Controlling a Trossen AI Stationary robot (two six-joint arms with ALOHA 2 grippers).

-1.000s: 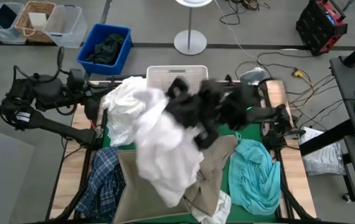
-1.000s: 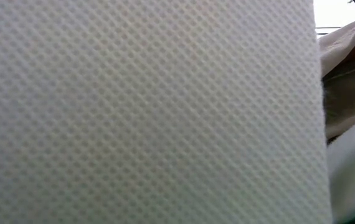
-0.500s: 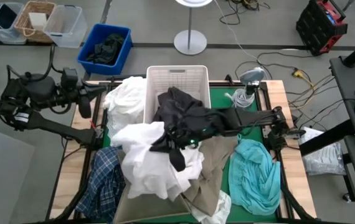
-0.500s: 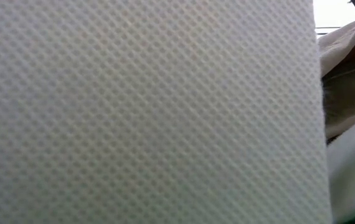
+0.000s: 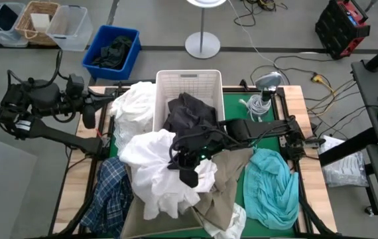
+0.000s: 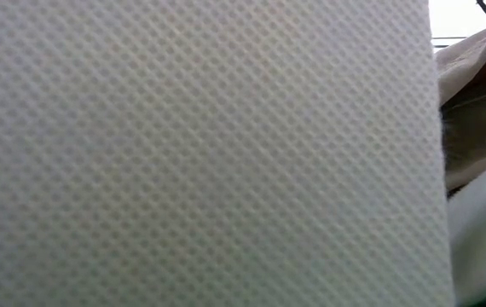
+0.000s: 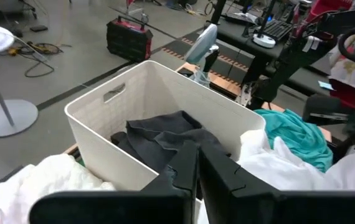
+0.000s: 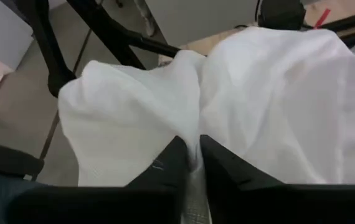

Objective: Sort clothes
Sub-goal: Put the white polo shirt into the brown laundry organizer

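My right gripper [image 5: 189, 174] [image 8: 193, 152] reaches from the table's right side to the middle, where it is shut on a white garment [image 5: 159, 172] hanging above the other clothes. A dark grey garment [image 5: 189, 113] [image 7: 159, 137] lies in the white basket [image 5: 189, 74]. A second white garment [image 5: 132, 109] lies left of the basket. A plaid shirt [image 5: 109, 192], a beige garment [image 5: 229, 176] and a teal garment [image 5: 268, 179] lie near the front. My left gripper [image 5: 91, 113] [image 7: 197, 168] is shut and empty at the table's left edge. My right gripper pinches a raised fold of the white garment [image 8: 192, 127] between its two fingers, near the garment's right side. The fingers slant down from the table's right. One layer or several, I cannot tell. The garment hangs from the gripper above the clothes beneath it.
A blue bin [image 5: 113, 50] with dark green cloth stands on the floor beyond the table's far left corner. A cable coil [image 5: 258, 106] lies right of the basket. In the low view a white textured surface [image 6: 200, 153] blocks nearly everything; beige cloth [image 6: 482, 85] shows beside it.
My right gripper has moved slightly toward the table's near edge and gone down. The white garment, lifted and spread wide before, has sunk into a smaller bunch at the middle. The dark grey garment now lies in the basket. My left gripper stayed nearly in place.
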